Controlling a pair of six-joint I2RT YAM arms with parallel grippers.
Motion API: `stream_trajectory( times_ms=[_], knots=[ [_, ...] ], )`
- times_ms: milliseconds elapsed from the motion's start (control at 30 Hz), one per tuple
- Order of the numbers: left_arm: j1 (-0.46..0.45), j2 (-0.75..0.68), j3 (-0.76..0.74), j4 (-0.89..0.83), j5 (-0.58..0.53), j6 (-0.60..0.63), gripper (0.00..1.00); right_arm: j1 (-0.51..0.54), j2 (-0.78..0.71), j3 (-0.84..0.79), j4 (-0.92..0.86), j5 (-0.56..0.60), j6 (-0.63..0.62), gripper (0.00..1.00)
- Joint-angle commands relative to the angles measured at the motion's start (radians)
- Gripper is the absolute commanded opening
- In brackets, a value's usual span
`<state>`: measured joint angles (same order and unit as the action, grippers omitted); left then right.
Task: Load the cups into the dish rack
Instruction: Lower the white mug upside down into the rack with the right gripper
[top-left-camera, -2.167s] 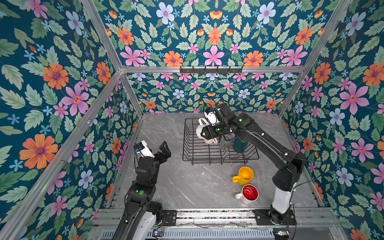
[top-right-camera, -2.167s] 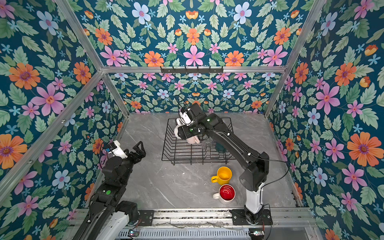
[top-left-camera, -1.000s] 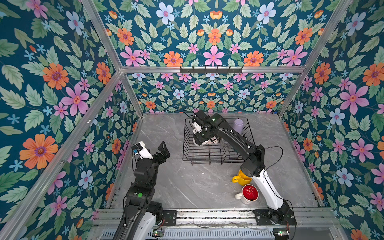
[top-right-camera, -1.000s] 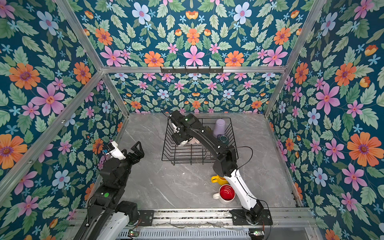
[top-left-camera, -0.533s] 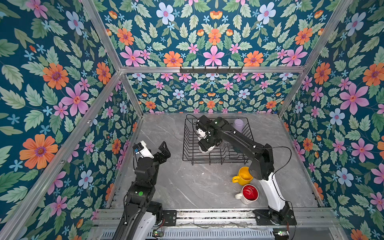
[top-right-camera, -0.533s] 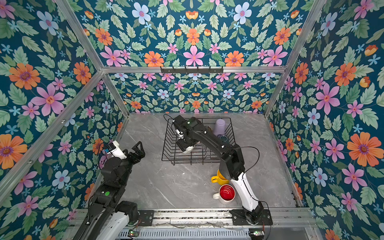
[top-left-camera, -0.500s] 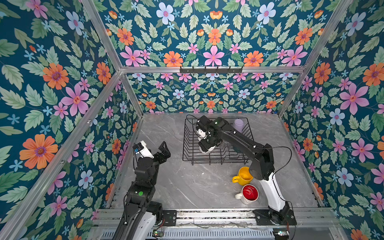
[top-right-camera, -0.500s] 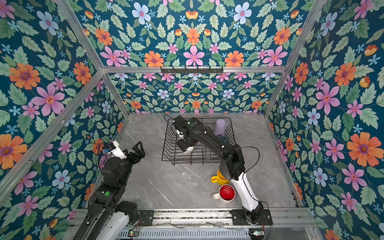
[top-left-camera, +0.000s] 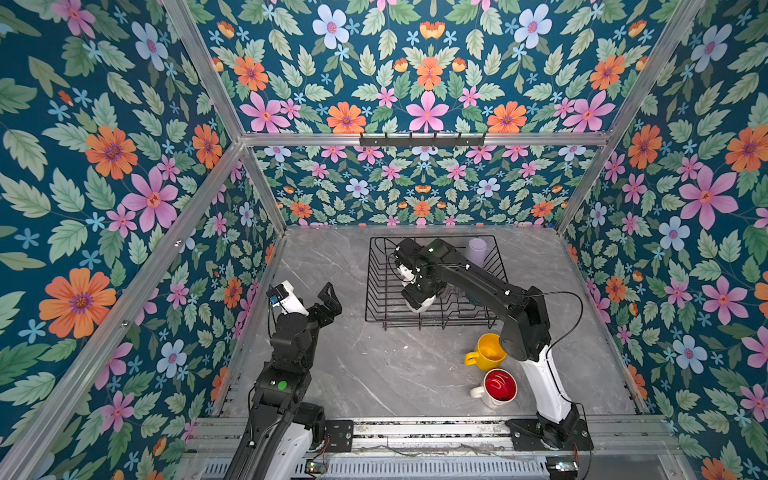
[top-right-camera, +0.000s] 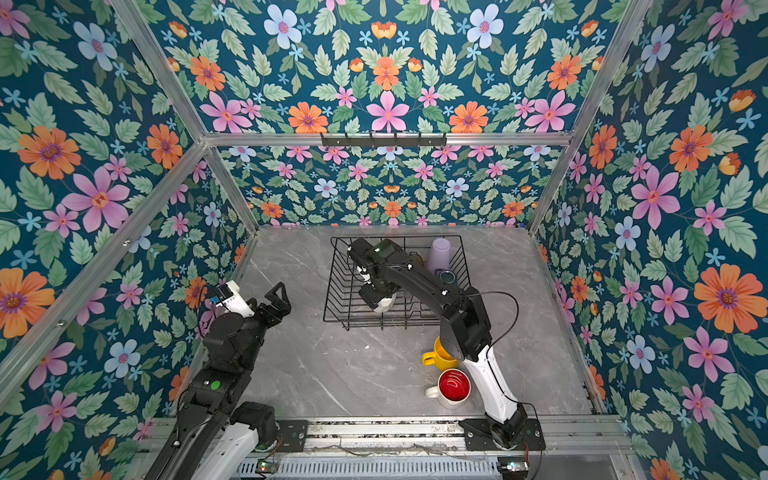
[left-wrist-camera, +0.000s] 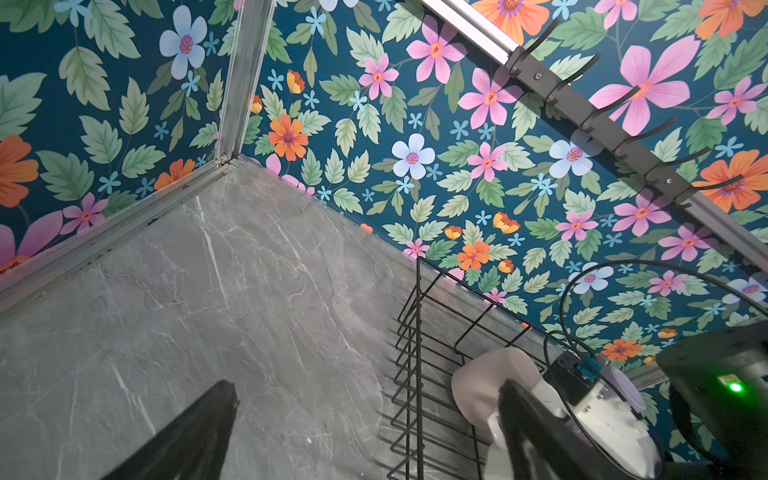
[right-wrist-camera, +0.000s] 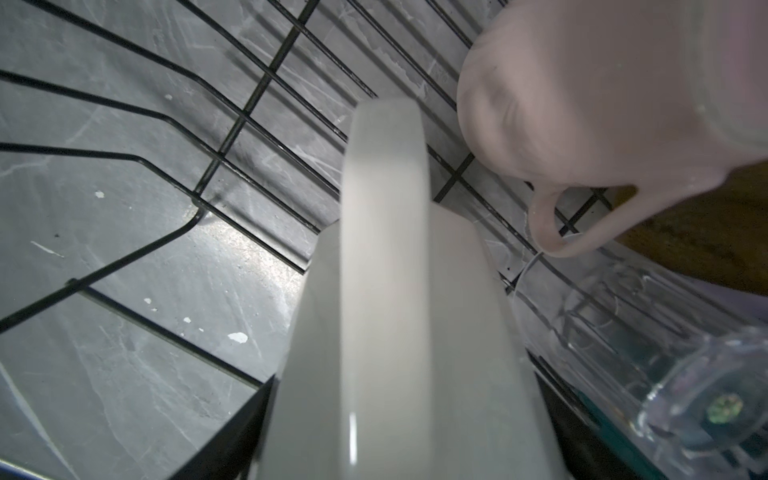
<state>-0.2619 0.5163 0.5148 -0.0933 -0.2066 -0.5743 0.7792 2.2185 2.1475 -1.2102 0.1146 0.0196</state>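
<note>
Grey marble tabletop (top-left-camera: 374, 374), dish rack (top-left-camera: 380, 286) at back, yellow mug (top-left-camera: 486, 353), red-lined mug (top-left-camera: 498, 386) nr front

The black wire dish rack (top-left-camera: 378, 286) sits at the back of the counter (top-left-camera: 374, 374). In it are a lilac tumbler (top-left-camera: 476, 251), a pale pink mug (right-wrist-camera: 582, 83), a clear glass (right-wrist-camera: 623, 332) and a white mug (top-left-camera: 420, 306). A yellow mug (top-left-camera: 486, 353) and a red-lined mug (top-left-camera: 498, 388) stand upright just outside it.

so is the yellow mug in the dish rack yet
No, the yellow mug stands on the table outside the dish rack, next to the red-lined mug.
</note>
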Motion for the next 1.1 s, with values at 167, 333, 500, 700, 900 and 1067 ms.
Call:
stream_trajectory(
  times_ms=[167, 333, 500, 700, 900, 1067],
  knots=[
    [0.001, 0.003, 0.005, 0.018, 0.004, -0.003, 1.00, -0.008, 0.020, 0.001, -0.014, 0.020, -0.007, 0.00],
    [0.002, 0.003, 0.004, 0.018, 0.003, -0.001, 1.00, -0.012, 0.030, 0.000, -0.019, 0.023, -0.007, 0.00],
    [0.002, 0.004, 0.004, 0.018, 0.001, -0.001, 1.00, -0.012, 0.035, 0.000, -0.022, 0.019, -0.007, 0.23],
    [0.002, 0.005, 0.005, 0.018, 0.001, -0.001, 1.00, -0.014, 0.041, -0.003, -0.023, 0.019, -0.006, 0.44],
    [0.001, 0.007, 0.005, 0.020, 0.001, -0.002, 1.00, -0.017, 0.042, -0.008, -0.025, 0.013, -0.006, 0.59],
    [0.001, 0.008, 0.005, 0.021, 0.001, -0.002, 1.00, -0.020, 0.030, -0.020, -0.009, 0.007, -0.005, 0.67]
  ],
)
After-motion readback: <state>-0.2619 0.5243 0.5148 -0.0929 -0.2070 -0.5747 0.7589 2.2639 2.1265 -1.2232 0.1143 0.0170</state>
